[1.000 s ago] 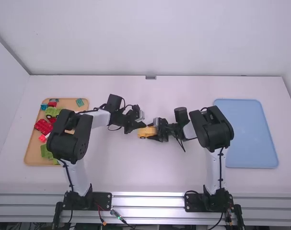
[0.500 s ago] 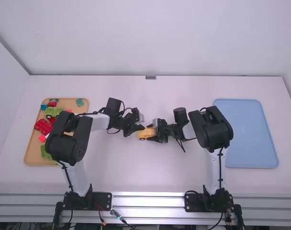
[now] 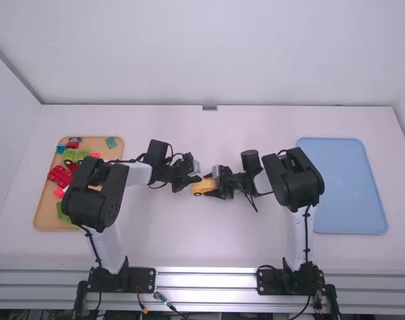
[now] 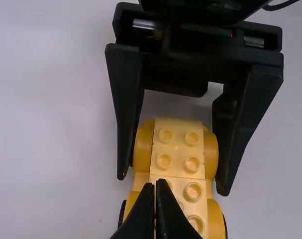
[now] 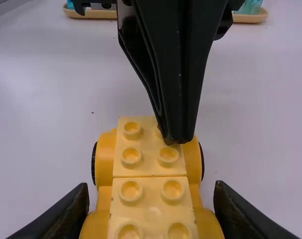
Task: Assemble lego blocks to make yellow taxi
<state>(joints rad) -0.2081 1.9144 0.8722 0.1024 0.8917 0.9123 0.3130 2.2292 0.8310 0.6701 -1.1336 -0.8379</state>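
At the left of the tabletop (image 3: 155,233), the tan tray (image 3: 42,219) holds the spare pieces: red blocks (image 3: 60,176), a green block vehicle (image 3: 73,155) and a few teal pieces (image 3: 111,143). Next comes the left end effector (image 4: 155,185), its two fingers together with nothing between them, their tips over the studded top of the yellow taxi (image 3: 203,185). They seem to touch it just beside a stud (image 5: 168,155), though contact is hard to confirm from above. The taxi lies upright mid-table between the arms, and the right end effector (image 5: 151,191) is clamped on its sides from the other end. The blue tray (image 3: 349,200) is farthest right.

The step looks like pressing the top bricks home. The main risk is an off-centre push: with the closed tips toward one side of the brick, force there could tip the car or lift the opposite edge instead of seating it. The tips could also skid off a smooth stud. If the right grip is weak, the body may roll away on its wheels; squeezed too hard, its sides might pop apart.
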